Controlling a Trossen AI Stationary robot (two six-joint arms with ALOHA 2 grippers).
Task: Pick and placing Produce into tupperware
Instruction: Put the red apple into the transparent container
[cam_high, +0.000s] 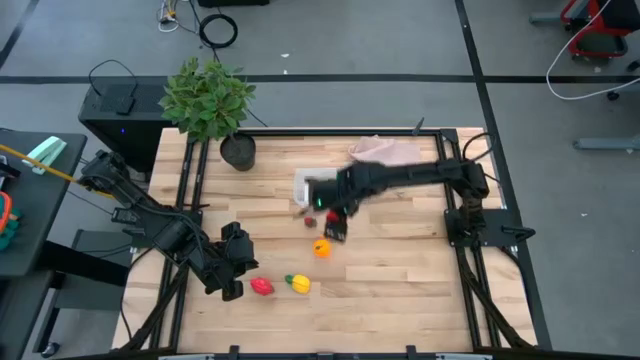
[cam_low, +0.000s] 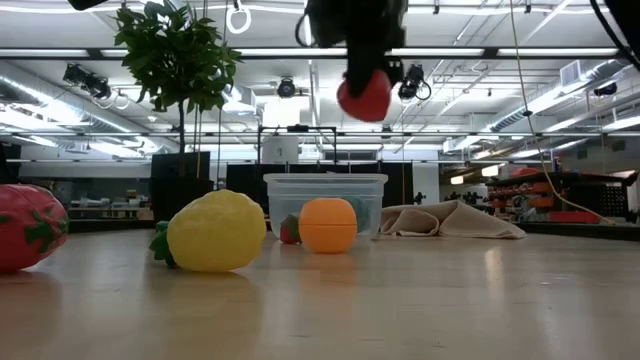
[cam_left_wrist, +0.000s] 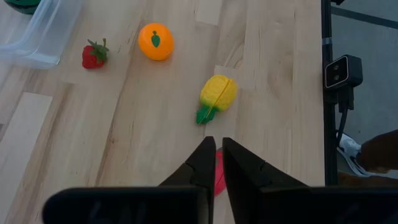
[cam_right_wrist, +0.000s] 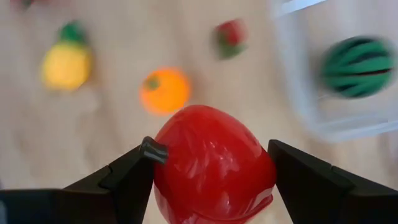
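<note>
My right gripper (cam_high: 335, 224) hangs high over the table's middle, shut on a red fruit (cam_right_wrist: 214, 165), just near of the clear tupperware (cam_high: 308, 186). A green striped melon (cam_right_wrist: 357, 65) lies in the tupperware. An orange (cam_high: 321, 248), a small strawberry (cam_left_wrist: 93, 54), a yellow fruit (cam_high: 298, 284) and a red piece (cam_high: 262, 286) rest on the wood. My left gripper (cam_left_wrist: 219, 146) is shut and holds nothing, above and just left of the red piece near the front edge. My right gripper pinches the red fruit between its two fingers (cam_right_wrist: 124, 180), one on each of its opposite sides (cam_right_wrist: 163, 171). The fingers come from above, pointing down. The fruit hangs below the gripper (cam_low: 365, 95), well clear of the table.
A potted plant (cam_high: 210, 100) stands at the far left of the table. A beige cloth (cam_high: 385, 150) lies bunched at the far edge, right of the tupperware. The near right part of the wood shows bare.
</note>
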